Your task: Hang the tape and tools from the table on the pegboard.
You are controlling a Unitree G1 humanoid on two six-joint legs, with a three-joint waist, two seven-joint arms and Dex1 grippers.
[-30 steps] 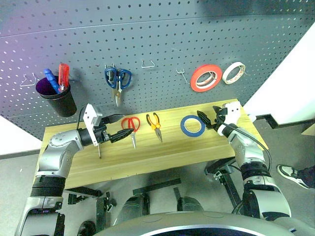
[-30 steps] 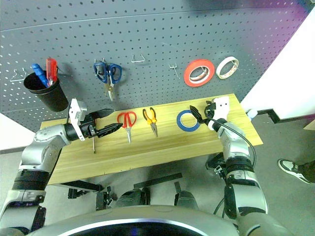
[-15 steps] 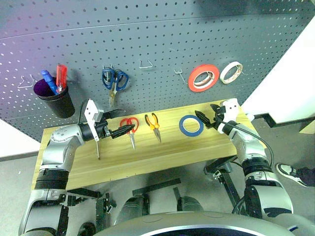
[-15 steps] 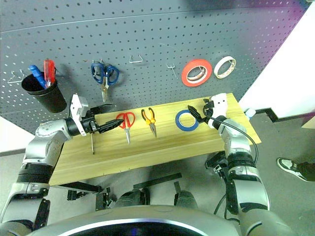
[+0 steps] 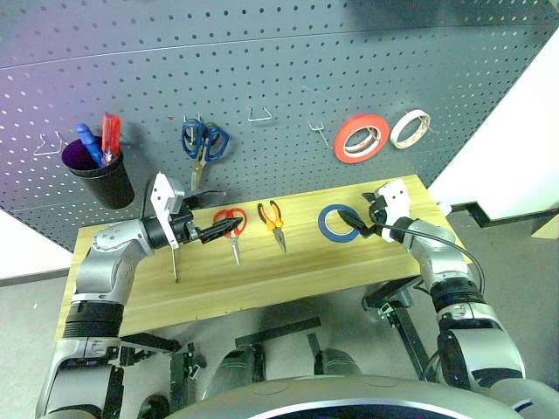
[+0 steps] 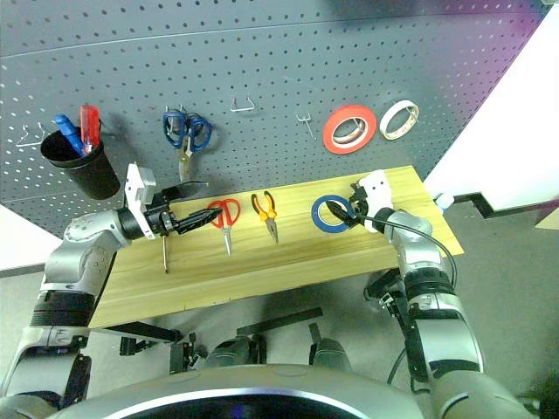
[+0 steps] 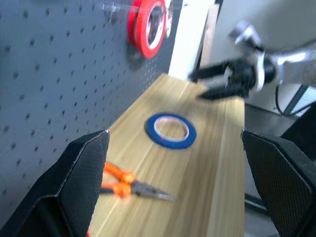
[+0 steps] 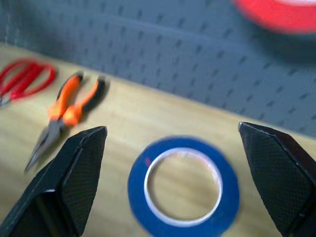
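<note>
2 grippers, both wide open, empty.

Head view: right gripper (image 5: 360, 219) sits at the blue tape roll (image 5: 339, 223), which lies flat on the table (image 5: 262, 279) just ahead of its fingertips. Forearm reaches inward, tilted slightly down.

Right wrist view: roll centred between the fingers. My read: straddle 1 wall of the ring before closing.

Left wrist view: left gripper (image 7: 173, 187) level, roll well ahead.

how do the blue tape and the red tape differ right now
The blue tape lies flat on the table; the red tape hangs upright on the pegboard. The blue roll looks smaller across, while the red one has a wider band. The open right pincer is at the blue tape's edge; nothing is near the red one. Both are ring-shaped rolls.
</note>
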